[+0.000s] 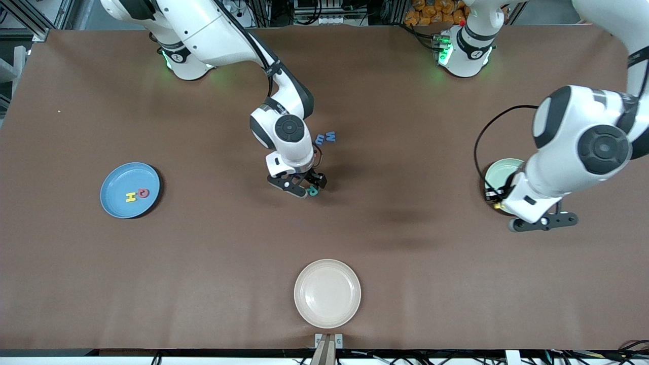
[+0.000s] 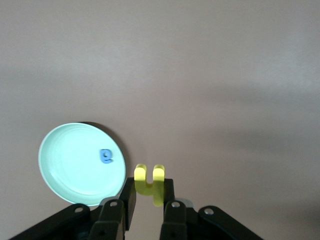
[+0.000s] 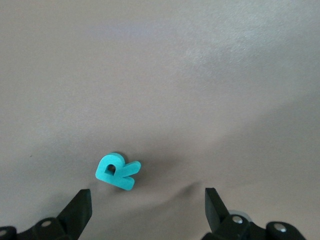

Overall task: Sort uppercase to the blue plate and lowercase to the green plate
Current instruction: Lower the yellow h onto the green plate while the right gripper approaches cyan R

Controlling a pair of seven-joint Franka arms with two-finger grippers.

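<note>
Hovering low over the teal R on the counter, right gripper spread wide; better centred before closing, then carried to the blue plate. Left gripper clamped on yellow h beside green plate.

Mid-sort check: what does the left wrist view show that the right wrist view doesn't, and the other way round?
Only the left wrist view shows the green plate with the blue a lying in it, and the left gripper shut on the yellow h, which sits beside the plate's rim rather than over it.

Only the right wrist view shows the teal R lying flat on the table, with the right gripper open above it and not touching it.

Both show the bare brown table and their own gripper's fingers at the picture edge.
</note>
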